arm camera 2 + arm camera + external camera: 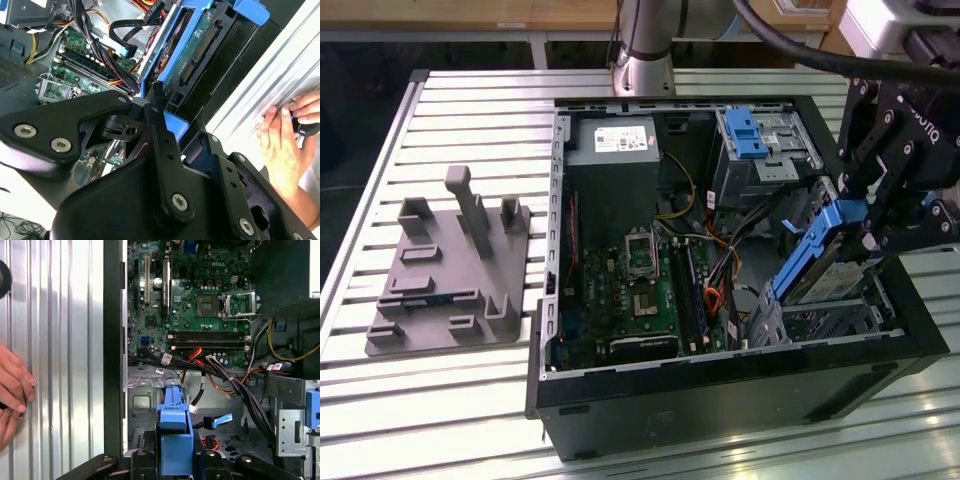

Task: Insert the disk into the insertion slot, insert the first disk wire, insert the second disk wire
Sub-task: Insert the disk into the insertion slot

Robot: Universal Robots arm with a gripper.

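Gripper (175, 125) clamped on the disk (195, 50), which it holds tilted.
Second wrist view: my black fingers (159, 142) pinch the disk's blue frame, and a person's hand (280, 145) lies on the table (280, 65) nearby. First wrist view: the frame sits between my fingers, with the circuit board (200, 305) beyond it. Exterior view: inside the open computer case (720, 400), the disk's lower end meets the silver drive cage (830, 322).

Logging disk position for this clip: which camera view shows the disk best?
The exterior view: the disk, blue frame and grey face, tilts above the cage. The second wrist view shows its circuit-board underside close up; the first wrist view, its blue end.
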